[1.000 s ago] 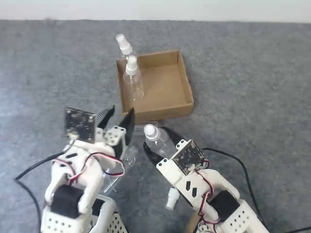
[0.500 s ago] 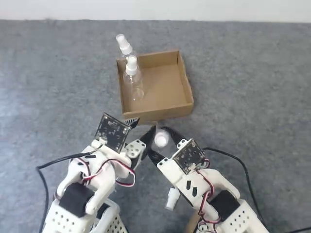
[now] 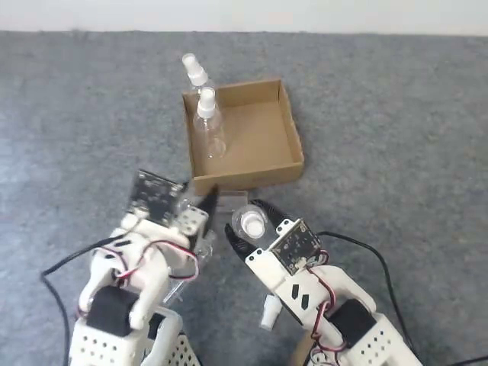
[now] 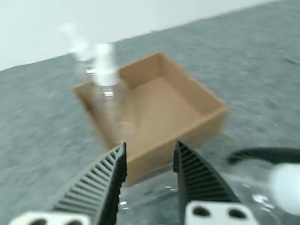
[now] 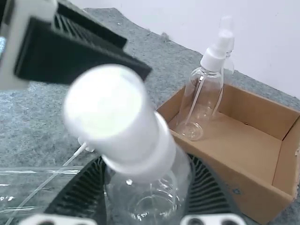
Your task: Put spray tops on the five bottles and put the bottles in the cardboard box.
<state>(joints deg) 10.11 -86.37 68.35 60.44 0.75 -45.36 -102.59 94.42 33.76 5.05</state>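
We count five bottles. One, the boxed bottle (image 3: 210, 126), stands upright with its spray top on, by the left wall of the cardboard box (image 3: 263, 145), which sits mid-surface toward the far edge of the grey surface (image 3: 396, 114). A second, the far bottle (image 3: 195, 72), also wears a spray top and appears to stand inside the box, in its far-left corner.

The third, the held bottle (image 3: 250, 223), is pinched in the right claw (image 3: 248, 226) just in front of the box's near wall, with its white top pointing up. In the right wrist view the two toothed fingers (image 5: 78, 197) press against its clear body on either side, under the top (image 5: 112, 110).

The fourth, the lying bottle (image 3: 177, 280), is clear and rests on its side on the surface under the left arm, near the near edge. The fifth, also clear, lies on its side by the box's near wall.

The left claw (image 3: 202, 204) hangs spread with nothing between its fingers (image 4: 110, 180), just beside the held bottle and facing the box's near wall.

We see one loose spray top (image 3: 269, 311) on the surface beside the right arm.
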